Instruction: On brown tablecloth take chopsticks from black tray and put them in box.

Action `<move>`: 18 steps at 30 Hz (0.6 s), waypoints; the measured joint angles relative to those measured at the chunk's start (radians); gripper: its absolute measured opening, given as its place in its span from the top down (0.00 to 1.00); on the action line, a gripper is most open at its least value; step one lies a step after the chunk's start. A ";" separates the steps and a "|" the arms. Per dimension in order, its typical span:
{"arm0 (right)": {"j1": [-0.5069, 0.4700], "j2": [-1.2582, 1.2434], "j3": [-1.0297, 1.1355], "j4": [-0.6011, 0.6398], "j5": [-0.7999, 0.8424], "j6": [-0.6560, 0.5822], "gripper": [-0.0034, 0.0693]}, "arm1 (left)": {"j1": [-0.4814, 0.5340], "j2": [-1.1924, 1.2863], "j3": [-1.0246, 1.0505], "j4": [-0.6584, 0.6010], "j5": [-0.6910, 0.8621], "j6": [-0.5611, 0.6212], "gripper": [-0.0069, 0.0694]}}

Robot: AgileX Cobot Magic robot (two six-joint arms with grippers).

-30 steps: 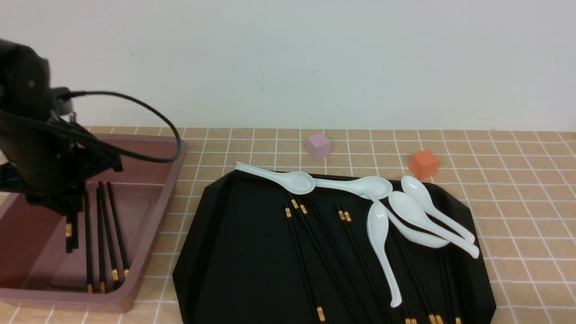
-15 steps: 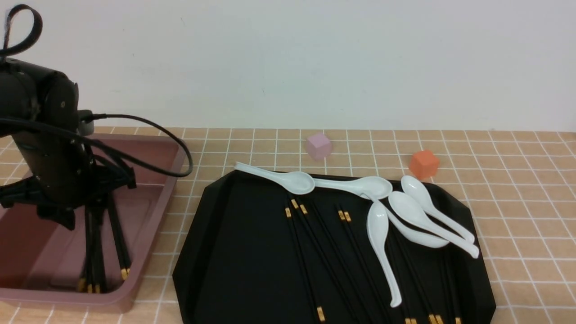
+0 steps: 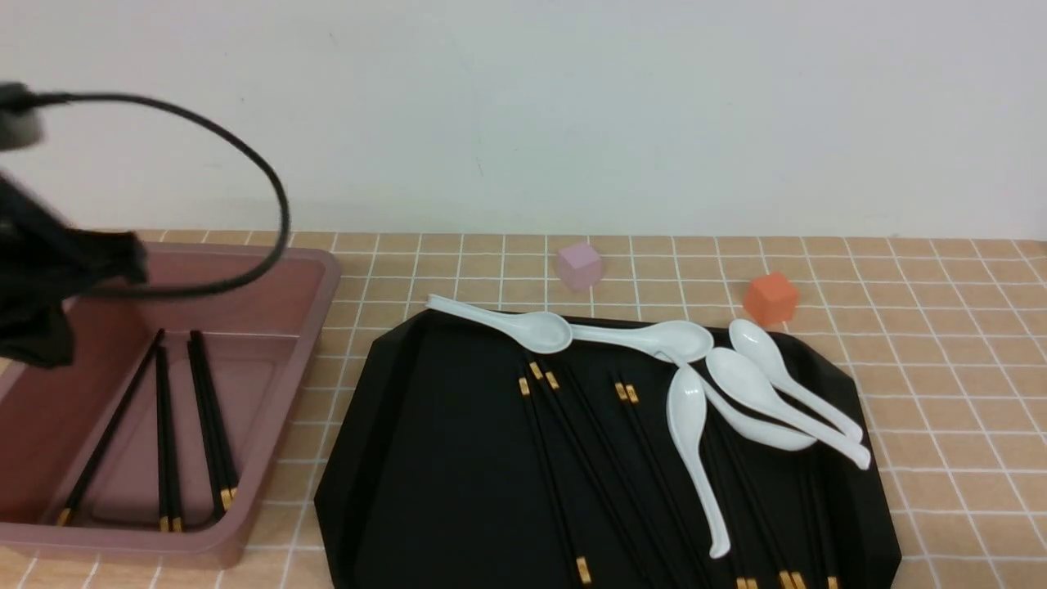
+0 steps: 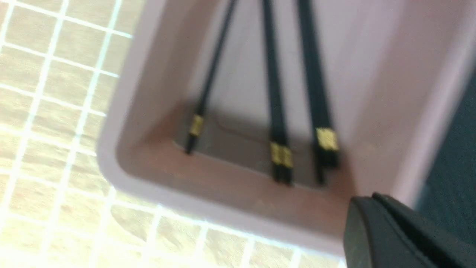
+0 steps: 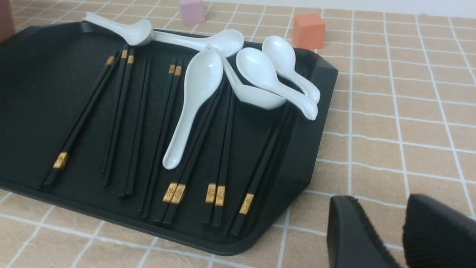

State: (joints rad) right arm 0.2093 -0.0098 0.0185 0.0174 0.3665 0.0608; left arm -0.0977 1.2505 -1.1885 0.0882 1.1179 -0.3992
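The pink-brown box (image 3: 304, 352) stands at the left on the brown tablecloth (image 3: 941, 368). Several black chopsticks (image 3: 164, 433) lie inside it, one slanted; they also show in the left wrist view (image 4: 275, 111). My left gripper (image 4: 375, 201) hovers above the box's near corner (image 4: 156, 193), jaws together and empty; the arm (image 3: 41, 311) is blurred at the far left. The black tray (image 3: 442, 442) holds several more chopsticks (image 3: 572, 458), also seen in the right wrist view (image 5: 122, 111). My right gripper (image 5: 381, 201) is open and empty over the cloth beside the tray (image 5: 305, 149).
Several white soup spoons (image 3: 687, 417) lie on the tray's far and right part, some over chopsticks. A pink cube (image 3: 579, 264) and an orange cube (image 3: 770, 298) stand behind the tray. A black cable (image 3: 270, 180) loops above the box.
My left gripper let a chopstick go into the box, where it now lies slanted, then rose and drew back to the left. The tray's contents have not moved.
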 joint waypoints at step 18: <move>0.000 0.000 0.000 0.000 0.000 0.000 0.62 | 0.000 -0.816 0.635 -0.191 -0.354 0.038 0.93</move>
State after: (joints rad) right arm 0.2093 -0.0098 0.0185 0.0174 0.3665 0.0608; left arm -0.0977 0.4345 -0.5539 -0.1031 0.7638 -0.3614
